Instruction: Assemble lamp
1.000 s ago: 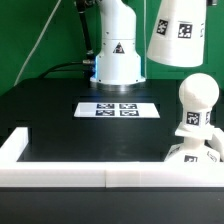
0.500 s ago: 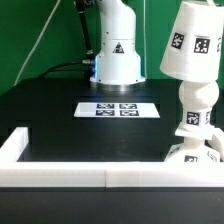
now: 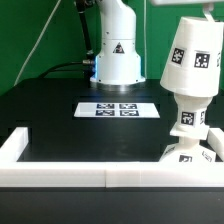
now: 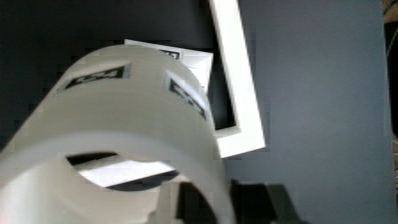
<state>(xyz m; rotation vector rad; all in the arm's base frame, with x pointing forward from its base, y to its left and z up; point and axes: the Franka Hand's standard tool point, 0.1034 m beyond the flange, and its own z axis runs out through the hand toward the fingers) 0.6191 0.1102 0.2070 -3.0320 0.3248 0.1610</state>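
Observation:
The white tapered lamp shade point(image 3: 195, 58) hangs tilted at the exterior view's right, its wide end down over the bulb. Only the bulb's tagged lower neck point(image 3: 187, 119) shows below the shade's rim; its round top is hidden. The neck stands on the flat white base block point(image 3: 190, 155) by the front wall. In the wrist view the shade point(image 4: 125, 120) fills much of the picture's left half, and my gripper point(image 4: 222, 203) is shut on its wall, with a dark finger point(image 4: 270, 205) beside it. A tagged white part point(image 4: 160, 52), likely the base, peeks out past the shade.
The marker board point(image 3: 118, 108) lies on the black table in front of the white robot pedestal point(image 3: 117, 55). A low white wall point(image 3: 60, 178) runs along the front and left sides; it also shows in the wrist view point(image 4: 231, 60).
The shade has come down and toward the exterior view's right, from above the bulb to over it. The bulb's round top, visible a second ago, is now covered.

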